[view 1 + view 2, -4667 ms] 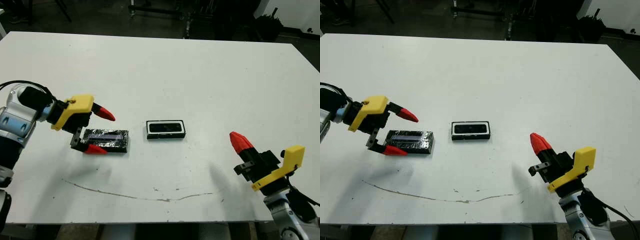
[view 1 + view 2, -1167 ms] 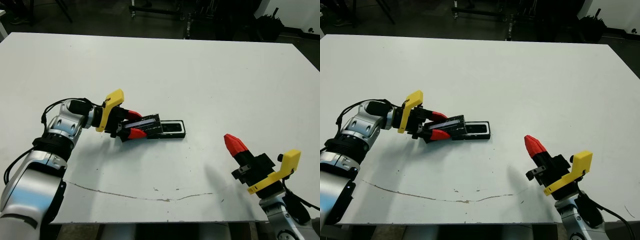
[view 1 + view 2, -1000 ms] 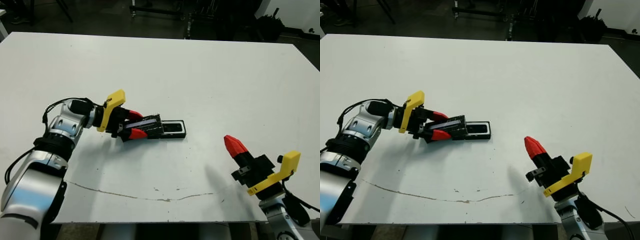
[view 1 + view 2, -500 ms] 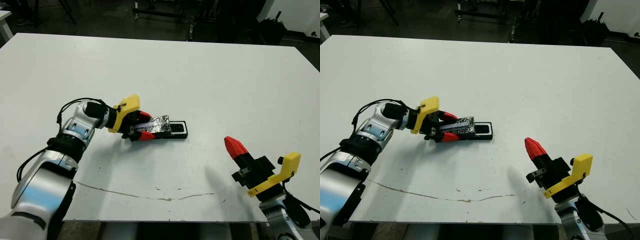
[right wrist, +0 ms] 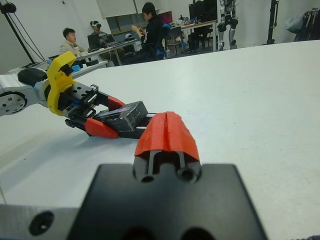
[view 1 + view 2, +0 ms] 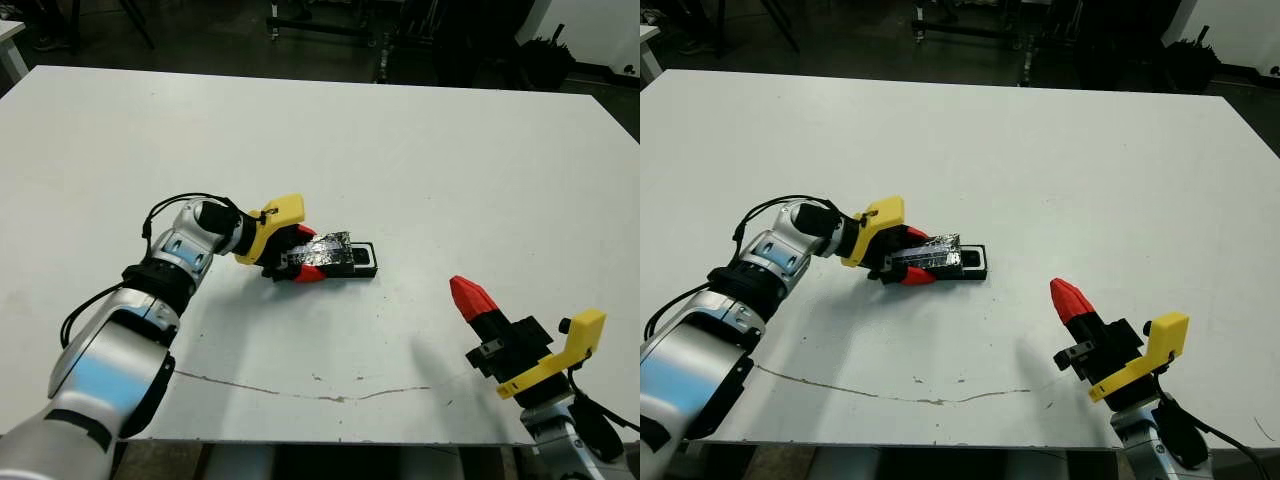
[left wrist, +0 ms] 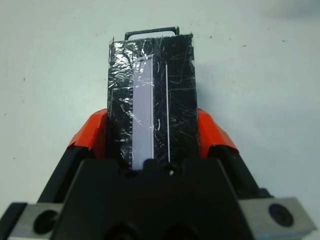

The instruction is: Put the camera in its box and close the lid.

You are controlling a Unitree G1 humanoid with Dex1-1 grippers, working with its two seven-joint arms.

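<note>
My left gripper (image 6: 301,254) is shut on the lid (image 6: 326,248), a glossy, crinkly black slab, with one red finger (image 7: 89,136) on each long side. The lid slants up to the right and covers most of the box (image 6: 366,259). Only the box's black-rimmed right end still shows, and its far rim (image 7: 151,33) peeks out past the lid in the left wrist view. The camera is hidden under the lid. My right gripper (image 6: 470,298) is shut and holds nothing, hovering near the table's front right, well away from the box.
A thin dark scratch (image 6: 300,385) runs across the white table (image 6: 420,150) near its front edge. In the right wrist view, people (image 5: 150,22) sit at desks beyond the far edge of the table.
My left gripper has carried the lid to the right, so it now covers more of the box. The right arm has stayed where it was.
</note>
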